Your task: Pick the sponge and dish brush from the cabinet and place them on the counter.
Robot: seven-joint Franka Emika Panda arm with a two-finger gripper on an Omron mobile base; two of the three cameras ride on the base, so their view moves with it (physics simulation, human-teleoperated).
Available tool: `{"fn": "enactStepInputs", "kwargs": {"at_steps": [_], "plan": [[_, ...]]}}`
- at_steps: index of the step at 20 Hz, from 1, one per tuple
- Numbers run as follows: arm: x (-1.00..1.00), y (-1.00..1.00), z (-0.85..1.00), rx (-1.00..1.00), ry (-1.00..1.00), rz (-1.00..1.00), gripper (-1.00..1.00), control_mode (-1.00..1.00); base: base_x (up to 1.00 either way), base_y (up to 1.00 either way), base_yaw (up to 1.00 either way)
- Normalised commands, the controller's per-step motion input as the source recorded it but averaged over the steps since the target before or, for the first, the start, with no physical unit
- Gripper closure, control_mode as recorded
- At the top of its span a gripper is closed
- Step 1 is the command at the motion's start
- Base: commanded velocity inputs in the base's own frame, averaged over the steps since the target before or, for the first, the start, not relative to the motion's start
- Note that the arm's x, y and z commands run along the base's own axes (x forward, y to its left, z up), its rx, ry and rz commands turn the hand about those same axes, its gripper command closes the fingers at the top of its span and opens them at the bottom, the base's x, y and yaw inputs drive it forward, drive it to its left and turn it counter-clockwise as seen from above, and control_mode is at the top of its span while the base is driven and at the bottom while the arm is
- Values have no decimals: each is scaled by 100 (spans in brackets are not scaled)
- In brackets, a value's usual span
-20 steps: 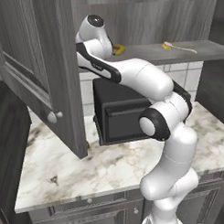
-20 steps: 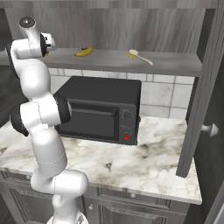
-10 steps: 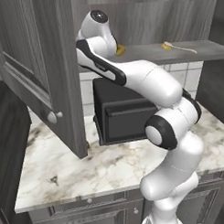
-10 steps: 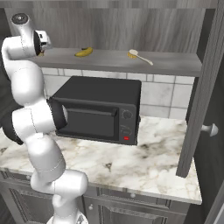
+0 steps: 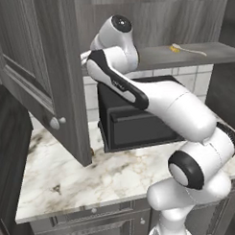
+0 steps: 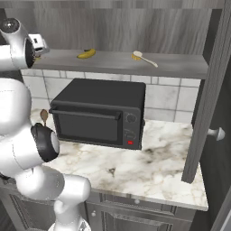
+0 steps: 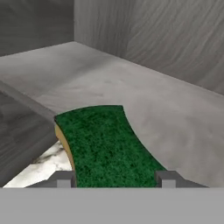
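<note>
I'm seeing the sponge [image 7: 105,144] sitting between my claw's [image 7: 114,178] part-open tips; whether they're gripping it, I cannot tell. It's overhanging the cabinet shelf's [image 7: 175,118] front edge, with bare shelf stretching beyond.

wall: white square tiles [image 6: 168,97] | appliance: black toaster oven [image 6: 100,112] | base units: grey drawer fronts [image 5: 89,223]

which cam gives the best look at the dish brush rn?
Right base view: the dish brush lies in full on the cabinet shelf, yellow head left, white handle pointing right. Left base view shows it too, about as near and as large, at the shelf's right end.
</note>
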Motion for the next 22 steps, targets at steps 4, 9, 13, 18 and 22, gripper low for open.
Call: {"fn": "enactStepInputs", "kwargs": {"at_steps": [4,9,13,18,22], "plan": [[-87,-39,0,0,-7,1,100,-100,0,0,0],[-83,-30,2,0,-1,0,100,-100,0,0,0],[-80,-28,10,0,0,0,100,-100,0,0,0],[-80,-27,8,0,1,0,100,-100,0,0,0],[-64,-18,1,-2,7,0,100,-100,0,0,0]]}}
